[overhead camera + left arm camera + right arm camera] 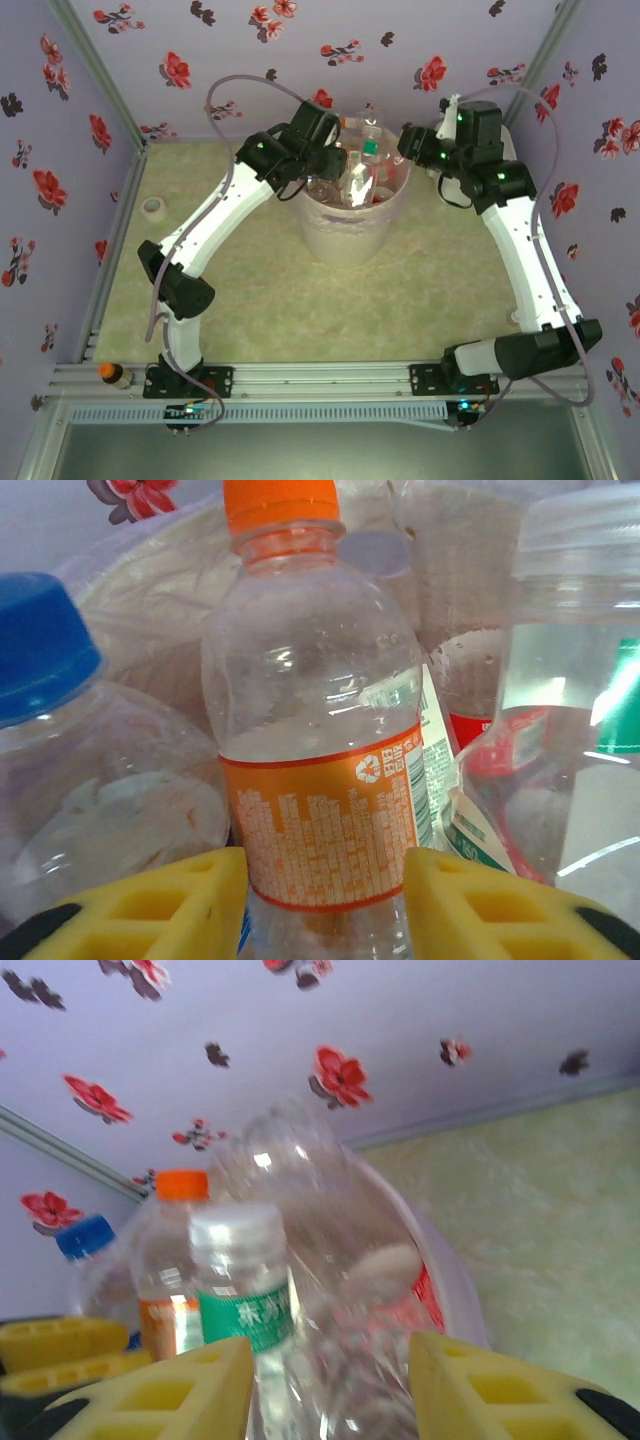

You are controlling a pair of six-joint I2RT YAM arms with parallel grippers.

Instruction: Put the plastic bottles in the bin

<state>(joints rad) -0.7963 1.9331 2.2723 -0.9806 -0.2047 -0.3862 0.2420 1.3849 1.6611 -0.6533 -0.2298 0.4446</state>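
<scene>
The bin (350, 238) stands mid-table, piled with plastic bottles (360, 170). My left gripper (322, 165) hangs over its left rim. In the left wrist view it (325, 905) is part open before an upright orange-capped, orange-labelled bottle (315, 730), one yellow finger on each side. A blue-capped bottle (60, 740) stands to its left. My right gripper (412, 148) is at the bin's right rim (455, 1280). In the right wrist view it (330, 1390) holds nothing; a blurred clear bottle (340, 1250) with a red label shows beyond the gap between its fingers. A green-labelled bottle (245, 1300) stands behind.
A roll of tape (153, 208) lies at the table's left side. One small orange-capped bottle (115, 376) lies on the front rail at the left corner. Flowered walls close the table in at the back and sides. The left gripper's fingers (60, 1345) show across the bin.
</scene>
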